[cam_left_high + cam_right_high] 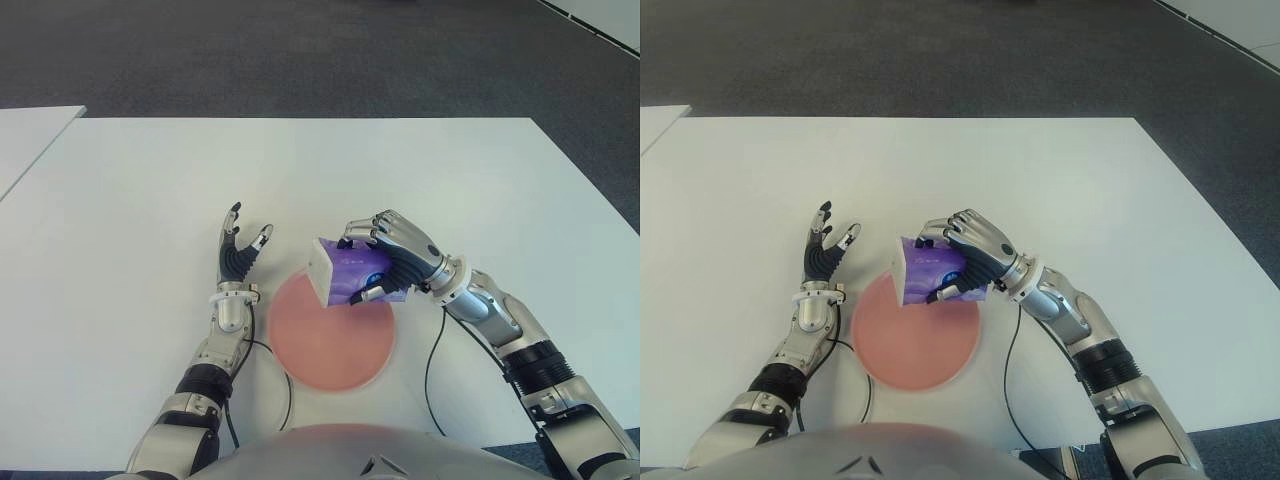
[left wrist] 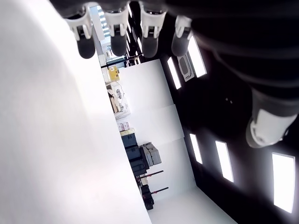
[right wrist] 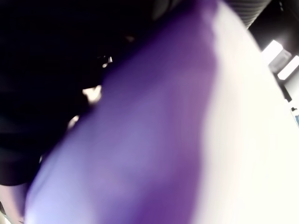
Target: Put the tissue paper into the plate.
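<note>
A purple and white tissue pack (image 1: 345,271) is held in my right hand (image 1: 388,258), whose fingers are curled around it. The pack hangs over the far right edge of the pink round plate (image 1: 325,345), which lies on the white table just in front of me. In the right wrist view the purple pack (image 3: 149,135) fills most of the picture. My left hand (image 1: 240,250) stands to the left of the plate, fingers spread and pointing forward, holding nothing.
The white table (image 1: 120,220) stretches wide around the plate. A second white surface (image 1: 30,135) shows at the far left. Thin black cables (image 1: 432,370) run from both wrists toward my body. Dark carpet lies beyond the table.
</note>
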Robot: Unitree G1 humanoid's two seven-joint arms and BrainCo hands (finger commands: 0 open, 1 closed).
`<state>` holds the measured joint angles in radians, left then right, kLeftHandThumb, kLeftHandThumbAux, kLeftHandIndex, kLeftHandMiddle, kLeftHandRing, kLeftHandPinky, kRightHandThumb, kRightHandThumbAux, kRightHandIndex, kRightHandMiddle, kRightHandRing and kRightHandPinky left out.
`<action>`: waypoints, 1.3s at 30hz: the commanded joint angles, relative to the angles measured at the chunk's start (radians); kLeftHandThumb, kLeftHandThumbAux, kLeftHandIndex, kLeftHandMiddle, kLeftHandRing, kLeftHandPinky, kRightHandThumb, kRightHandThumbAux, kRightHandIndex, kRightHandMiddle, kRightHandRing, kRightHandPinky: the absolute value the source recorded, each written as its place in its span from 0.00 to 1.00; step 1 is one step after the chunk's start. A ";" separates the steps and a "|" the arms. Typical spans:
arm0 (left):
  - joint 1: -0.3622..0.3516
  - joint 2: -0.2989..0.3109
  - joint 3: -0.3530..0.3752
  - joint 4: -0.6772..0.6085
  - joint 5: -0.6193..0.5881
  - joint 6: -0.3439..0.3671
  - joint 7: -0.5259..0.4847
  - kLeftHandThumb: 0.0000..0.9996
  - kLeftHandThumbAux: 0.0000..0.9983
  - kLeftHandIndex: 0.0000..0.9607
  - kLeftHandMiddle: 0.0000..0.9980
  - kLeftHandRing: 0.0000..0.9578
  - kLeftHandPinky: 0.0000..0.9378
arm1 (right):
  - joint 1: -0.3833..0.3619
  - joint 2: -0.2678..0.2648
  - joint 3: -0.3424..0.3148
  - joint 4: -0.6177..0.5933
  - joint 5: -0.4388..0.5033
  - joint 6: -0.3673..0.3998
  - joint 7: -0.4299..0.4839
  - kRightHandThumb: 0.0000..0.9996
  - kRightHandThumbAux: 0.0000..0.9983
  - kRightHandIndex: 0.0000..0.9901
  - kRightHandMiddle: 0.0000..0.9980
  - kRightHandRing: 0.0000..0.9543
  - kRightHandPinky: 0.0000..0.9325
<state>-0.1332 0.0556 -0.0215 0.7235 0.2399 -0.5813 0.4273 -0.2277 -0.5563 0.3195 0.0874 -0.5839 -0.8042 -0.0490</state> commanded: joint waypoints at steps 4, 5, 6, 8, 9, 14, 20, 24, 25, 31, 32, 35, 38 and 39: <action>0.079 -0.010 -0.009 0.081 0.007 0.018 -0.001 0.03 0.49 0.00 0.00 0.00 0.00 | 0.039 -0.002 -0.024 -0.030 -0.044 0.052 0.043 0.85 0.68 0.40 0.53 0.87 0.86; 0.079 -0.010 -0.008 0.080 0.005 0.018 -0.004 0.03 0.49 0.00 0.00 0.00 0.00 | 0.045 -0.002 -0.026 -0.037 -0.053 0.057 0.045 0.85 0.68 0.40 0.53 0.87 0.86; 0.080 -0.009 -0.008 0.080 0.004 0.017 -0.005 0.03 0.49 0.00 0.00 0.00 0.00 | 0.049 -0.002 -0.026 -0.041 -0.059 0.061 0.047 0.85 0.68 0.40 0.53 0.86 0.87; 0.080 -0.008 -0.007 0.081 0.001 0.015 -0.010 0.03 0.49 0.00 0.00 0.00 0.00 | 0.069 -0.004 -0.023 -0.053 -0.083 0.064 0.048 0.85 0.68 0.40 0.53 0.86 0.87; 0.080 -0.008 -0.007 0.081 0.000 0.014 -0.011 0.03 0.49 0.00 0.00 0.00 0.00 | 0.074 -0.005 -0.022 -0.057 -0.089 0.065 0.048 0.85 0.68 0.40 0.53 0.86 0.87; 0.079 -0.007 -0.007 0.086 -0.006 0.006 -0.019 0.04 0.49 0.00 0.00 0.00 0.00 | 0.094 -0.011 -0.011 -0.039 -0.148 0.044 0.021 0.85 0.68 0.40 0.53 0.87 0.88; 0.075 -0.005 -0.004 0.093 -0.010 0.004 -0.023 0.04 0.49 0.00 0.00 0.00 0.00 | 0.077 -0.007 0.003 0.006 -0.207 0.040 -0.013 0.85 0.68 0.40 0.54 0.87 0.89; 0.074 -0.005 -0.003 0.093 -0.008 0.009 -0.015 0.04 0.50 0.00 0.00 0.00 0.00 | 0.052 0.006 0.018 0.060 -0.248 0.031 -0.068 0.85 0.68 0.40 0.54 0.87 0.89; 0.074 -0.006 -0.003 0.094 -0.005 0.009 -0.009 0.04 0.50 0.00 0.00 0.00 0.00 | 0.047 0.009 0.023 0.072 -0.262 0.030 -0.086 0.85 0.68 0.40 0.54 0.87 0.89; 0.076 -0.004 -0.006 0.092 0.003 0.009 -0.001 0.04 0.49 0.00 0.00 0.00 0.00 | 0.056 0.013 0.070 0.102 -0.311 0.045 -0.110 0.85 0.68 0.40 0.54 0.87 0.88; 0.076 -0.004 -0.007 0.091 0.004 0.010 -0.002 0.03 0.49 0.00 0.00 0.00 0.00 | 0.063 0.016 0.079 0.105 -0.323 0.048 -0.117 0.85 0.68 0.40 0.54 0.87 0.88; 0.077 -0.005 -0.007 0.090 0.002 0.010 -0.006 0.03 0.49 0.00 0.00 0.00 0.00 | 0.068 0.022 0.101 0.122 -0.343 0.049 -0.141 0.85 0.68 0.40 0.54 0.87 0.89; 0.076 -0.006 -0.007 0.090 0.000 0.009 -0.009 0.04 0.48 0.00 0.00 0.00 0.00 | 0.064 0.027 0.120 0.142 -0.348 0.049 -0.157 0.85 0.68 0.40 0.54 0.87 0.90; 0.075 -0.006 -0.008 0.090 0.001 0.009 -0.008 0.04 0.48 0.00 0.00 0.00 0.00 | 0.063 0.029 0.125 0.147 -0.348 0.049 -0.162 0.85 0.68 0.40 0.54 0.87 0.91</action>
<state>-0.1373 0.0582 -0.0188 0.7354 0.2332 -0.5874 0.4248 -0.1897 -0.5301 0.4110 0.1953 -0.8992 -0.7667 -0.2253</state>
